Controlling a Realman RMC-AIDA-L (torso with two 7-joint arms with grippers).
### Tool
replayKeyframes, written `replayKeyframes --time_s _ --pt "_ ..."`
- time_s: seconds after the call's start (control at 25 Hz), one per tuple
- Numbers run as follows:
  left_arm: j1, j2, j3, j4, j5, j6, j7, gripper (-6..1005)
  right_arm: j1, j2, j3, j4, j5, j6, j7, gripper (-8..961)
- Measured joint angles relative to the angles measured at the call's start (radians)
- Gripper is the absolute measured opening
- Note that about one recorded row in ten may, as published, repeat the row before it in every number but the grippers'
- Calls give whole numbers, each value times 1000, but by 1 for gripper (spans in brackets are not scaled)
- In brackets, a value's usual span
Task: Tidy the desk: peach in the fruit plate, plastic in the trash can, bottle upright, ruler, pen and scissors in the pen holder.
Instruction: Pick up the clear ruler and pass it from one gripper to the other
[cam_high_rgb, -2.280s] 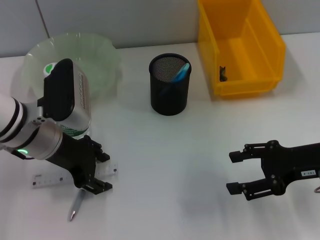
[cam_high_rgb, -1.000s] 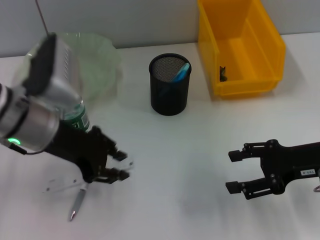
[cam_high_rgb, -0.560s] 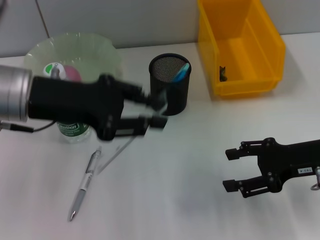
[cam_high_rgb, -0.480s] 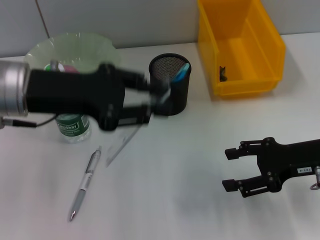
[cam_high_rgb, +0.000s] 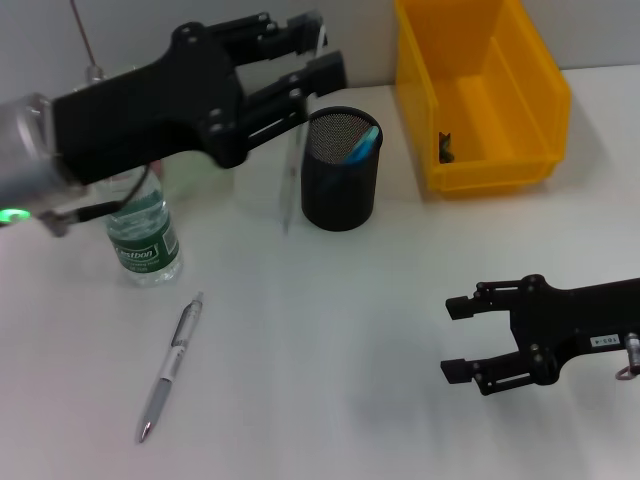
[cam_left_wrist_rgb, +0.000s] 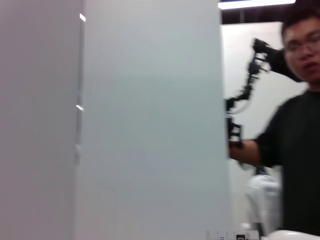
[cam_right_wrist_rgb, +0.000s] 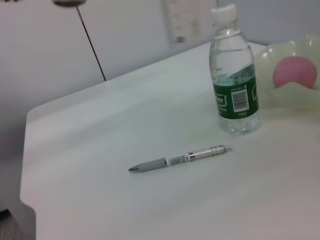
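Nearest the robot on the white counter (cam_high_rgb: 330, 330), the right gripper (cam_high_rgb: 465, 338) rests low with its black jaws apart and nothing between them; to the left a silver click pen (cam_high_rgb: 169, 367) lies flat, well apart from the rest; beyond it a clear plastic water bottle with a green label (cam_high_rgb: 142, 232) stands upright; farther back, the left gripper (cam_high_rgb: 310, 62) is raised, clamped on a transparent plastic ruler (cam_high_rgb: 292, 170) that hangs just beside the black mesh pen holder (cam_high_rgb: 341, 168), not inside; the yellow plastic bin (cam_high_rgb: 480, 90) sits rightmost; the right wrist view shows a pink peach (cam_right_wrist_rgb: 295, 71) in the pale green plate (cam_right_wrist_rgb: 300, 95).
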Motion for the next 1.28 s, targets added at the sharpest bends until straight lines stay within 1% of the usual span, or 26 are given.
replayKeyframes --time_s 0.08,0.12,0.16,0.2,0.24,0.28,0.32,0.36,0.4,0.48,0.52,0.56,0.6,0.64,0.68,0.72,0.8,0.88,0.92,0.96,1.0,1.04,1.12,1.16,1.28 --pt "0 0 0 0 0 0 0 401 1 0 0 1 0 2 -1 822" --pt "4 -1 50 -35 -66 -45 68 402 2 0 0 1 0 2 -1 822" --pt "4 -1 50 -35 -66 -45 68 402 3 0 0 1 0 3 -1 822" --pt "11 -1 155 -100 -223 -125 210 402 4 0 0 1 0 3 -1 822" --pt "14 -1 242 -144 -351 -179 307 402 5 0 0 1 0 3 -2 822" --pt "14 -1 242 -144 -351 -179 307 402 7 0 0 2 0 4 -2 822" --pt "15 -2 306 -172 -448 -216 373 402 9 0 0 3 0 4 -3 822" --pt "13 -2 404 -206 -597 -262 461 402 11 0 0 6 0 5 -4 822" --pt "13 -2 440 -214 -642 -275 490 403 14 0 0 12 0 5 -8 822" --pt "12 -3 537 -229 -781 -311 578 403 20 0 2 22 0 6 -16 822" --pt "14 -3 649 -233 -927 -348 675 403 22 0 3 26 0 7 -21 822" --pt "14 -3 649 -233 -927 -348 675 403 24 0 5 28 0 8 -25 822" --pt "14 -3 687 -233 -976 -360 709 403 25 0 6 29 0 10 -27 822" --pt "14 -3 687 -233 -976 -360 709 403 25 0 6 29 2 11 -28 822" --pt "16 -3 756 -233 -1078 -380 771 404 25 0 6 32 8 13 -30 822" --pt "25 -3 836 -230 -1209 -397 847 404 26 0 6 37 18 15 -37 822" --pt "37 -3 878 -224 -1292 -402 887 404 24 0 6 54 63 19 -73 822" --pt "55 -3 930 -212 -1404 -403 940 404 11 3 6 82 138 27 -150 822" --pt "71 -3 968 -198 -1486 -403 978 404 -6 6 6 116 231 39 -244 822" --pt "71 -3 968 -198 -1486 -403 978 404 -6 6 6 116 231 39 -244 822" --pt "77 -3 979 -193 -1514 -403 990 405 -23 7 6 162 327 53 -352 821" --pt "93 -3 998 -182 -1553 -404 1009 405 -29 7 6 186 373 59 -402 821" --pt "101 -3 1003 -178 -1561 -405 1014 405 -40 8 6 250 479 66 -524 821" --pt "107 -3 1006 -176 -1565 -405 1015 405 -40 8 6 250 479 66 -524 821" --pt "133 -3 1019 -161 -1574 -407 1017 406 -44 9 1 363 638 68 -708 821"
